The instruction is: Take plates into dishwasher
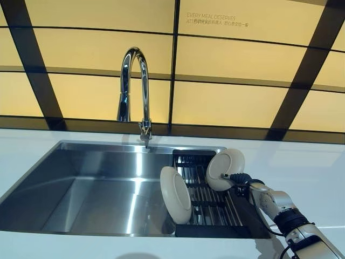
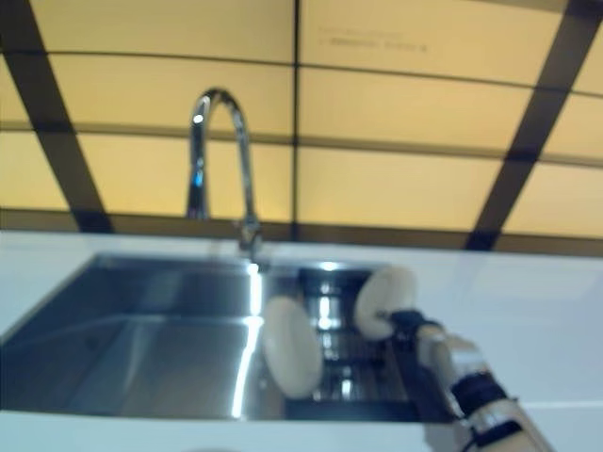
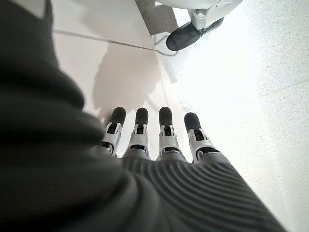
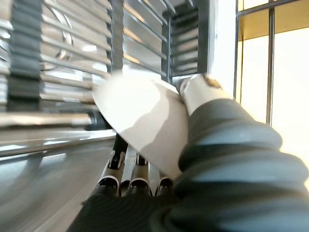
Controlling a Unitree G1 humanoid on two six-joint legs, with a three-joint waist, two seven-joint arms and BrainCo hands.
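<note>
I count two white plates over the one rack (image 1: 207, 205) in the sink (image 1: 97, 189). My right hand (image 4: 193, 92) pinches one plate (image 1: 225, 168) at three o'clock; the other plate (image 1: 175, 194) stands at nine o'clock. My left hand (image 3: 159, 140) hangs relaxed, fingers straight.

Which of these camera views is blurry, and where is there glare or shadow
Right eye view: soft all over, faucet and both plates smeared. Left eye view: sharp, with bright streaks of glare on the sink floor. Right wrist view: the held plate and right hand are close and out of focus. Left wrist view: the left hand hangs over an overexposed floor, shadow on the panel.
</note>
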